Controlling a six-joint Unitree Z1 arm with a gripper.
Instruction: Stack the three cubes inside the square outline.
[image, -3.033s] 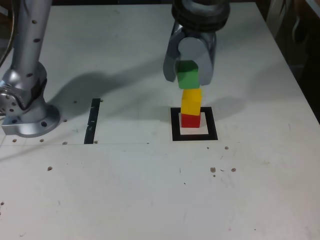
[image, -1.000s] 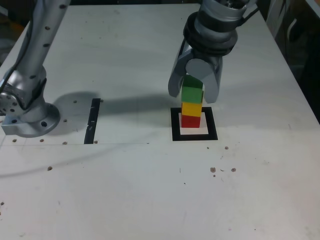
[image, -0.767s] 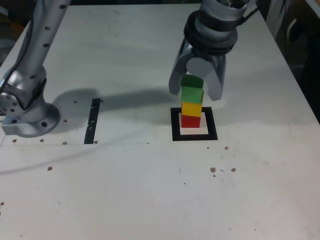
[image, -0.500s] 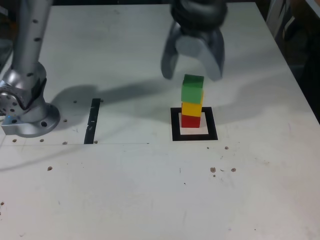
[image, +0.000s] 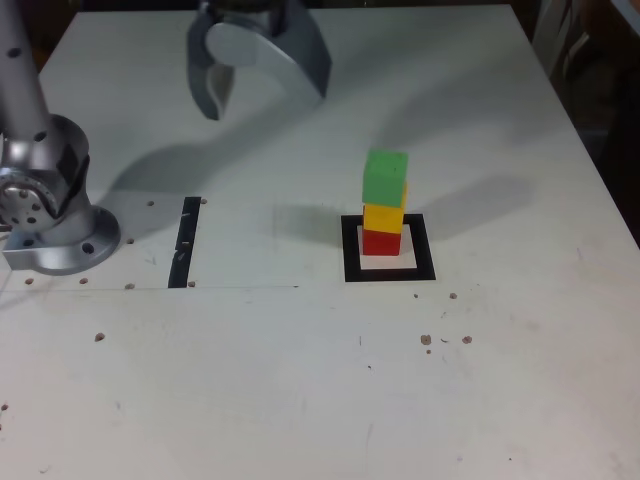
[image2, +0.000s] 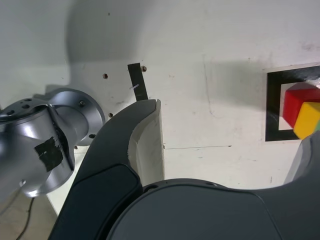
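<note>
The green cube (image: 385, 177) tops the yellow cube (image: 383, 216) and red cube (image: 380, 241) inside the square outline (image: 350, 250), apparently stable. The gripper (image: 258, 92), fingers spread and empty, should retreat wide of the stack.

High front exterior; downward wrist view.

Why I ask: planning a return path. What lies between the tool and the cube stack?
Only bare white table, shown in the exterior view; the open tool is apart from the stack.
</note>
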